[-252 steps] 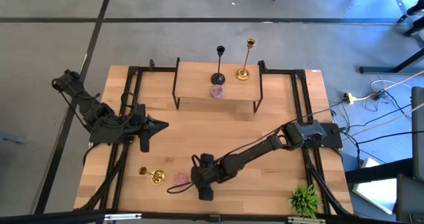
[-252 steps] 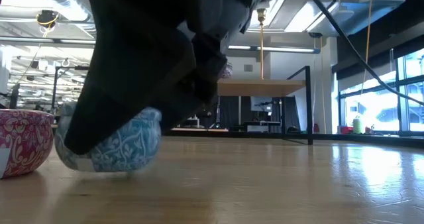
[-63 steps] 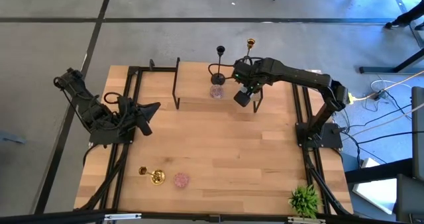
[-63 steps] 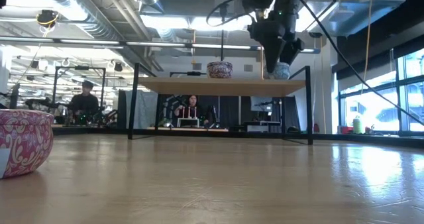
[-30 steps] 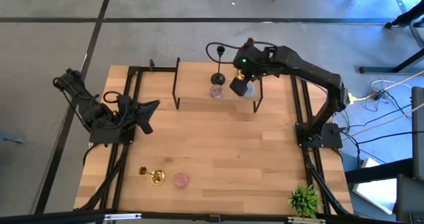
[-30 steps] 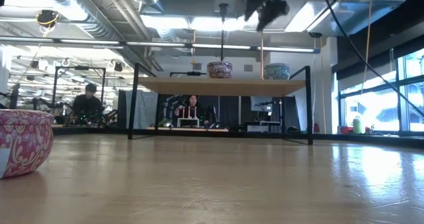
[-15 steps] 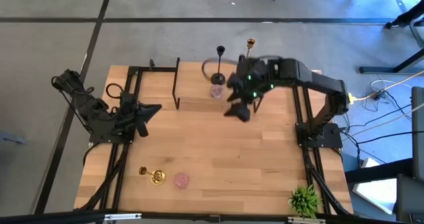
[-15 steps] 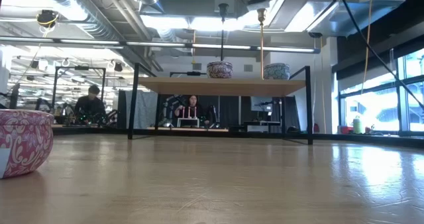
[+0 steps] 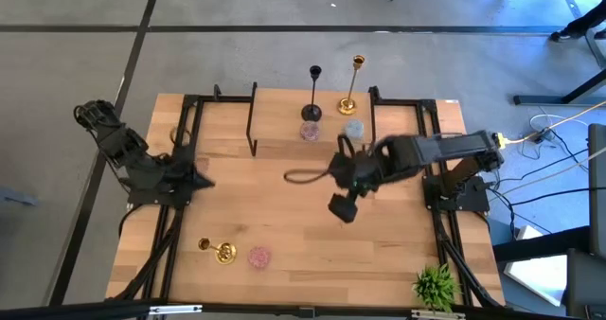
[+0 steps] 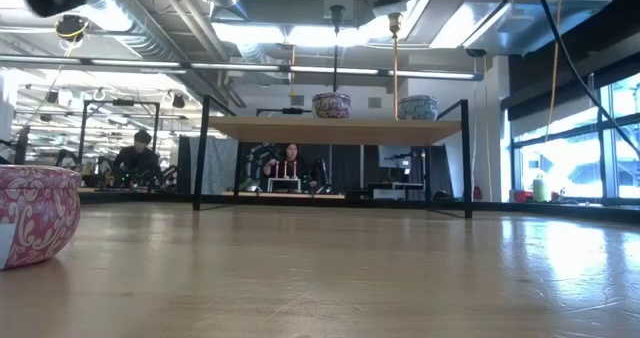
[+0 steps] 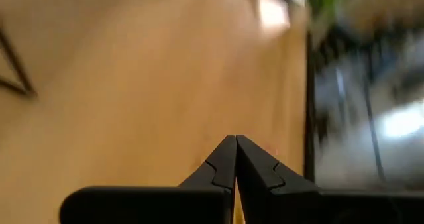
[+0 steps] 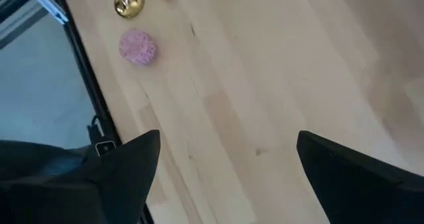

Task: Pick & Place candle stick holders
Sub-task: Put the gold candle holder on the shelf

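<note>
Since half a second ago the right gripper [image 9: 343,207] has swung away from the shelf [image 9: 284,140] and out over bare wood nearer the table's [image 9: 284,216] middle, empty, its fingers [image 12: 126,161] spread wide apart. The left gripper [image 9: 194,179] has drawn back toward its own base at the table's left edge; its fingers [image 11: 225,164] are pressed together on nothing.

On the shelf stand the black stick [image 9: 312,95], the gold stick [image 9: 351,85] to its right, the purple holder [image 9: 310,131] just in front of the black stick, and the blue holder [image 9: 353,129] just in front of the gold stick. From the low view the purple holder [image 10: 332,105] and blue holder [image 10: 418,107] sit side by side on the shelf top, apart from each other.

Well away from the shelf, near the table's front edge, the second gold stick [image 9: 218,251] lies on its side with the pink holder [image 9: 258,257] just to its right. A green plant [image 9: 436,284] sits at the front right corner.
</note>
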